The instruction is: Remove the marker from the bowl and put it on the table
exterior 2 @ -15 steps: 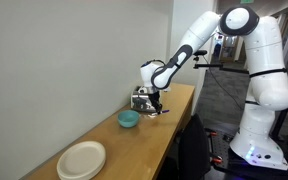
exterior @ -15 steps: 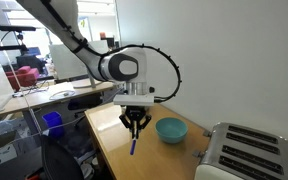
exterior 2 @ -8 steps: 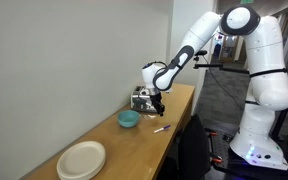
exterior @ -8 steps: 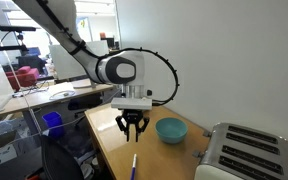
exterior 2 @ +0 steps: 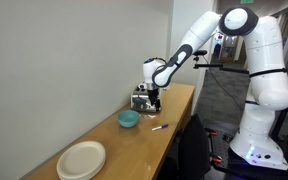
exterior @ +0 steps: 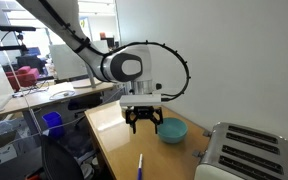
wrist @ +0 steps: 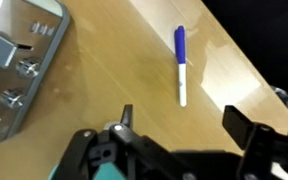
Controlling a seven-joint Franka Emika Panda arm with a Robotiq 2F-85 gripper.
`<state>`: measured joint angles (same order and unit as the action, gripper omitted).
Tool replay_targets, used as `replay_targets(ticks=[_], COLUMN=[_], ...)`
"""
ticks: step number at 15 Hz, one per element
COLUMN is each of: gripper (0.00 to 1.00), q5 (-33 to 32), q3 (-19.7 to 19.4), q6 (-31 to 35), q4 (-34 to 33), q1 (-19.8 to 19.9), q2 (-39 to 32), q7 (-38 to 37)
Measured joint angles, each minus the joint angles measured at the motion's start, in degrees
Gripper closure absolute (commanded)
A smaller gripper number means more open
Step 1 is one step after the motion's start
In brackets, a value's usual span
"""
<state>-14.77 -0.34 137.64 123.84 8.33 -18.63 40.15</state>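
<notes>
The marker (exterior: 140, 165), blue and white, lies flat on the wooden table (exterior: 114, 150) near its front edge; it also shows in the other exterior view as the marker (exterior 2: 160, 127) and in the wrist view as the marker (wrist: 181, 65). The teal bowl (exterior: 172, 131) stands behind it, and in the exterior view from the far end this bowl (exterior 2: 129, 119) looks empty. My gripper (exterior: 144, 124) hovers above the table between marker and bowl, open with nothing between its fingers. In the wrist view the gripper (wrist: 184, 125) has its jaws spread wide, clear of the marker.
A silver toaster (exterior: 246, 154) sits at one end of the table, next to the bowl; the toaster (wrist: 12, 70) fills the wrist view's left side. A white plate (exterior 2: 82, 159) lies at the table's other end. A wall runs along the back edge.
The gripper held the marker upright a second ago, then opened and let it go onto the table. It has since risen and shifted toward the bowl.
</notes>
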Motion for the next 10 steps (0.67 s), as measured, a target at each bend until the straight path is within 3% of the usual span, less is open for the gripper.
replay_targets(ticks=[10], gripper=[0.0], q5=[3.1], q3=[0.3], q6=[0.1], q4=[-1.9], q1=[1.0], q2=[2.0], q7=[2.9])
